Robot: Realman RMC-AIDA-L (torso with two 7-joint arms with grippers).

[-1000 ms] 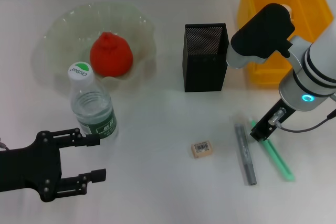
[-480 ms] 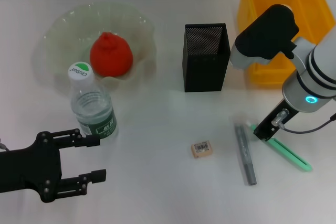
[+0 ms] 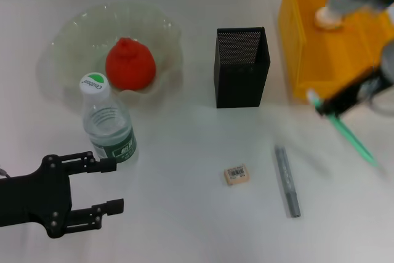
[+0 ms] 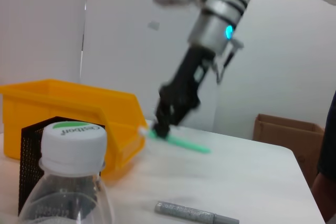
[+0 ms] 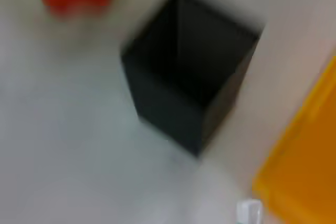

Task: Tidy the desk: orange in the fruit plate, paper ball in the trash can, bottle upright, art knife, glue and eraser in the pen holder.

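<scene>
Above the desk on our right side, our right gripper (image 3: 335,106) is closed on the green art knife (image 3: 345,130), pinching it near one end so that the rest of the stick hangs down and away, clear of the white desk (image 3: 184,152) and just in front of the yellow bin (image 3: 295,47). We judge the step in hand to be carrying this knife to the black mesh pen holder (image 3: 241,66), which stands between the bin and the fruit plate (image 3: 74,35). To do it well we should bring the free end over the holder's open top, turn the knife close to upright, lower it inside the rim and only then release; the long overhang may swing and catch the bin wall or the holder's edge.

Our left gripper (image 3: 104,184) rests low on the left with its fingers spread and nothing between them, just beside the upright water bottle (image 3: 108,124).

Already in the plate sits the orange (image 3: 129,63). On the desk lie the grey glue stick (image 3: 287,180) and the eraser (image 3: 236,175), near each other but apart.

The bottle's green and white cap (image 4: 73,137) carries writing that we cannot read for certain; the eraser bears a small barcode label.
</scene>
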